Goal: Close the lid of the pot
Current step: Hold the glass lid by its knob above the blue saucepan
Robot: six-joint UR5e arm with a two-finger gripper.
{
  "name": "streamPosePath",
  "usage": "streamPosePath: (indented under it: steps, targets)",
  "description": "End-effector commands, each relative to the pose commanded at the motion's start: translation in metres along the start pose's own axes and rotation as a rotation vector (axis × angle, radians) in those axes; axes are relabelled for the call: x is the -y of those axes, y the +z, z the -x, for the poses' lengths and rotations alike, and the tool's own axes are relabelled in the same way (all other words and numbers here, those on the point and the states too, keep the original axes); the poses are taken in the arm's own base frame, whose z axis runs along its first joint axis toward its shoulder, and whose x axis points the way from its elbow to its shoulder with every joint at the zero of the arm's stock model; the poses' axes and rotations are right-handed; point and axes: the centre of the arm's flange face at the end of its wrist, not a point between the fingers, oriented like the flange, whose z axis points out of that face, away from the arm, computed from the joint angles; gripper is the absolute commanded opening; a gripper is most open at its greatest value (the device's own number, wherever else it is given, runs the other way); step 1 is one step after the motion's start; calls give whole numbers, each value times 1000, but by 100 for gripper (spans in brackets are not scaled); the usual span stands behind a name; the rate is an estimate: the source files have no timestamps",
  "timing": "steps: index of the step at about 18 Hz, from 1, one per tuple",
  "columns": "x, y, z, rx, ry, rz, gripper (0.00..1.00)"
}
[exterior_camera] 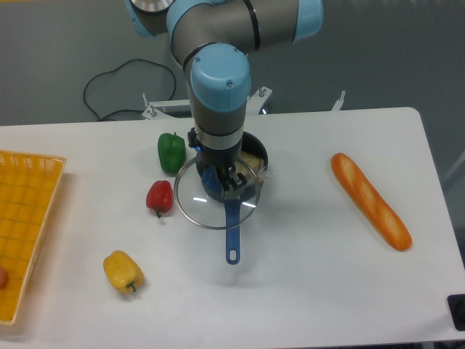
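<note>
The dark-blue pot (pixel 252 161) stands in the middle of the table, mostly hidden behind the arm, its long blue handle (pixel 232 231) pointing toward the front edge. The clear glass lid (pixel 192 200) with its thin metal rim hangs tilted over the pot's front-left side, overlapping the rim and the handle's root. My gripper (pixel 220 177) points straight down at the lid's centre and looks shut on the lid's knob, though the knob itself is hidden by the fingers.
A green pepper (pixel 171 151) and a red pepper (pixel 160 197) lie just left of the lid. A yellow pepper (pixel 122 270) sits front left, a baguette (pixel 370 200) at the right, and an orange basket (pixel 25 225) at the left edge.
</note>
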Motion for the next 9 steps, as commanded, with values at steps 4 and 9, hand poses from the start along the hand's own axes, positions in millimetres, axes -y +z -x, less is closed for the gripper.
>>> streamPosePath:
  steps: [4,9]
  targets:
    - [0,2,-2,-4,6,4,40]
    - [-4,27,-16,-50,13,24,40]
